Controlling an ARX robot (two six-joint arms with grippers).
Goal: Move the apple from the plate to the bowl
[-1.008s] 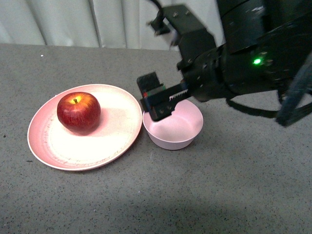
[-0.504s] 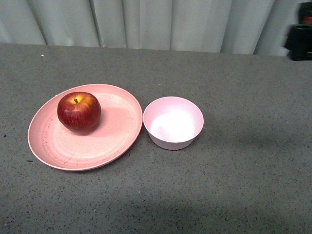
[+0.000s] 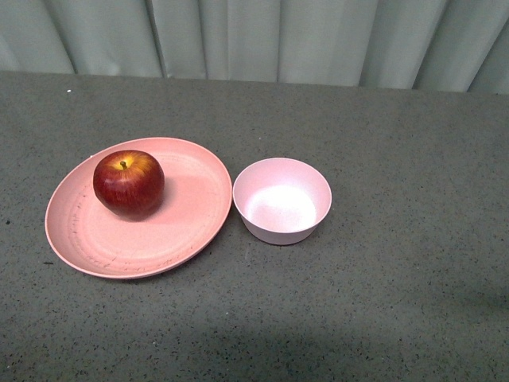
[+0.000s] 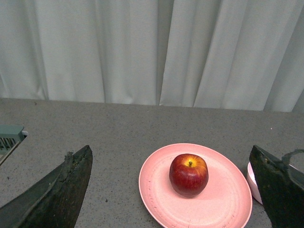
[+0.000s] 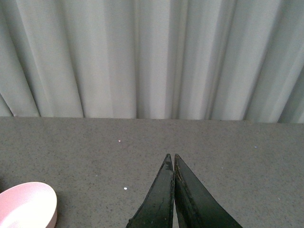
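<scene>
A dark-red apple (image 3: pixel 128 182) with a yellowish stem patch sits on the left part of the wide salmon-pink plate (image 3: pixel 187 223). The small pale pink bowl (image 3: pixel 282 200) stands empty, touching the plate's right rim. Neither gripper shows in the front view. In the left wrist view my left gripper (image 4: pixel 173 156) is open, its fingers (image 4: pixel 61 190) wide apart, with the apple (image 4: pixel 189 174) and the plate (image 4: pixel 156 190) ahead between them and a sliver of the bowl (image 4: pixel 251 178) beside one finger. My right gripper (image 5: pixel 171 156) is shut and empty, away from the bowl (image 5: pixel 26 206).
The grey speckled table (image 3: pixel 398 302) runs back to a pale curtain (image 3: pixel 254 36). A grey-green device edge (image 4: pixel 9 137) shows at the side of the left wrist view.
About two seconds ago a black arm and its gripper hung over the bowl in the front view. It has since withdrawn to the right and left the view. Apple, plate and bowl have not moved.
</scene>
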